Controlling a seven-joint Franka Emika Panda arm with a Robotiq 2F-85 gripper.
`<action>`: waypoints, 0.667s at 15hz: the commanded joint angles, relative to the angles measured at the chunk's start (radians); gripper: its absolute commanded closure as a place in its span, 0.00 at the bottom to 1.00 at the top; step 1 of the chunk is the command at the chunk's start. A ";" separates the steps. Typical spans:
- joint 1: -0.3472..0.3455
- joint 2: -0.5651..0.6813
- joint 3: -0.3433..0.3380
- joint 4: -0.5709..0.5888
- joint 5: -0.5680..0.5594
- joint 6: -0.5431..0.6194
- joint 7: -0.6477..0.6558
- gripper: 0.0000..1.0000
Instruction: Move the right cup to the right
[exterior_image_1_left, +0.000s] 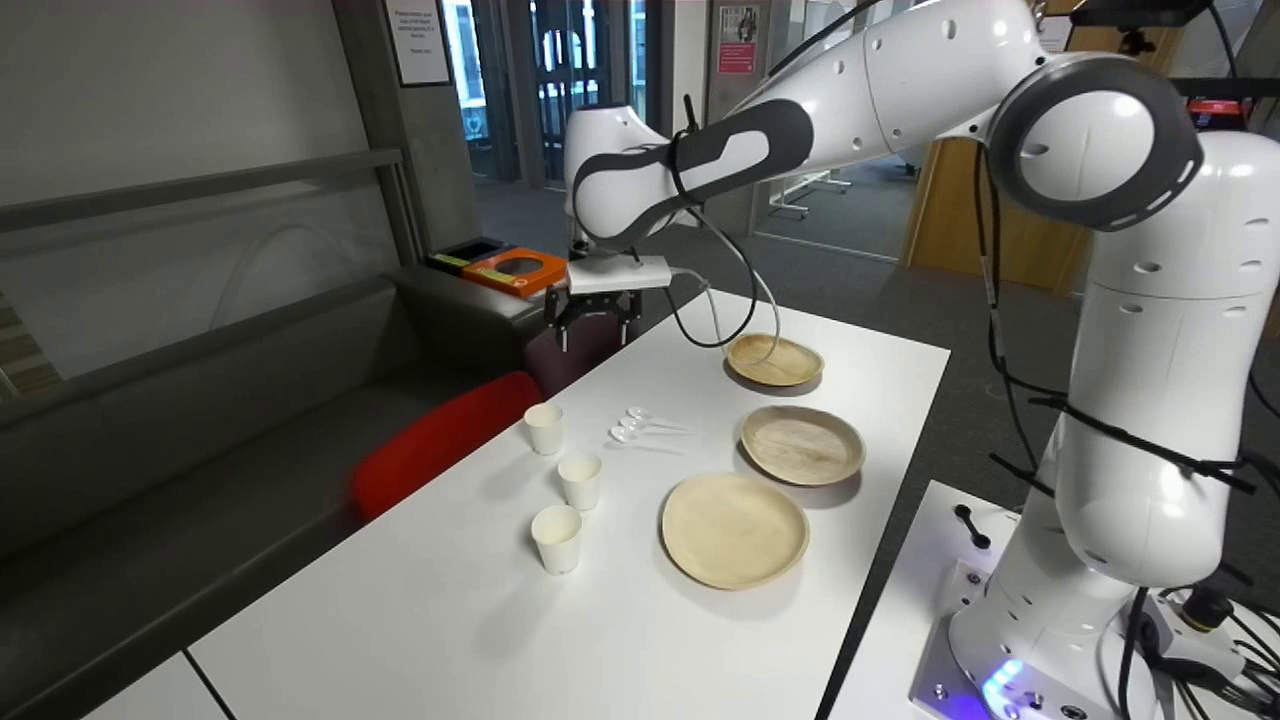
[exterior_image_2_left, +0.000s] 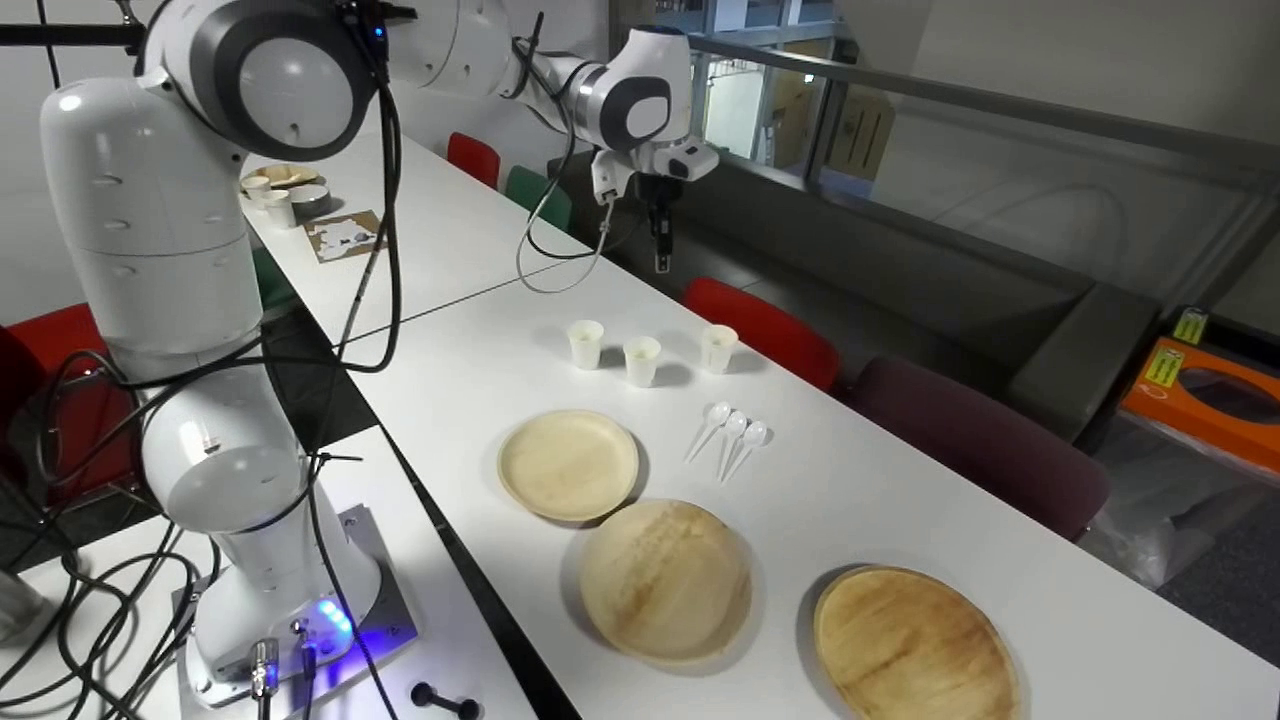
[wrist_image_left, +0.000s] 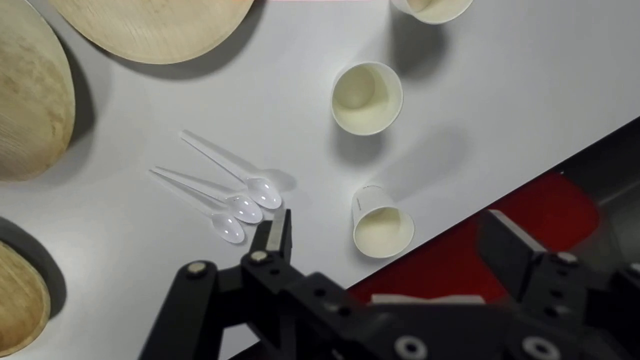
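Okay, the table (exterior_image_1_left: 400, 600) spreads out well below my gripper (exterior_image_1_left: 594, 343), its jaws wide apart and empty. Lower down, closest to them in the wrist view, stands what I take for the right cup (wrist_image_left: 382, 227): probably feather-light and easily dented, so I want a gentle squeeze just beneath the rim.
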 joint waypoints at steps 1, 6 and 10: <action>0.022 0.093 -0.030 0.078 -0.045 -0.018 0.041 0.00; 0.025 0.172 -0.047 0.079 -0.054 -0.063 -0.032 0.00; 0.031 0.177 -0.049 0.033 -0.051 -0.094 -0.127 0.00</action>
